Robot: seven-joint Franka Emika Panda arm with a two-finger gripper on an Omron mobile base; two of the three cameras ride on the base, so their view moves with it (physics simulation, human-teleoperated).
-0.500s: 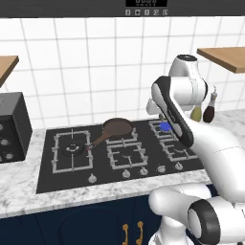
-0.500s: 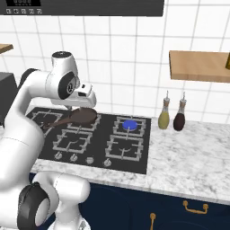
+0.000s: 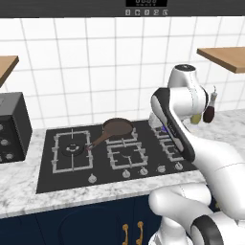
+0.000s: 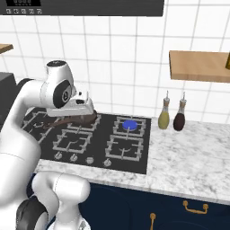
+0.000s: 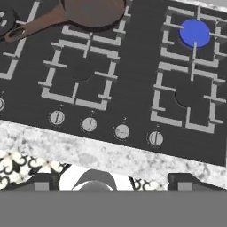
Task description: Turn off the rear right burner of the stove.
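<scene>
Spanning a marble counter [image 4: 188,157] (white-tiled wall behind), the stove [image 5: 133,88] shows the rear right burner [image 5: 194,33] glowing blue; end effector spread unclear.

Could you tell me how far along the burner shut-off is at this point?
Nothing is done yet: the rear right burner glows blue. In hand: the gripper hangs above the stove's front edge, facing the knobs, touching none. Left: reaching the right knob and turning it off.

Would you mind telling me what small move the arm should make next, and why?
Probably lower the gripper toward the knob row along the stove's front edge. The rear right burner glows blue, so it is lit, and the hand view has the fingertips above the marble counter edge, short of the knobs. Which knob serves that burner I cannot tell.
</scene>
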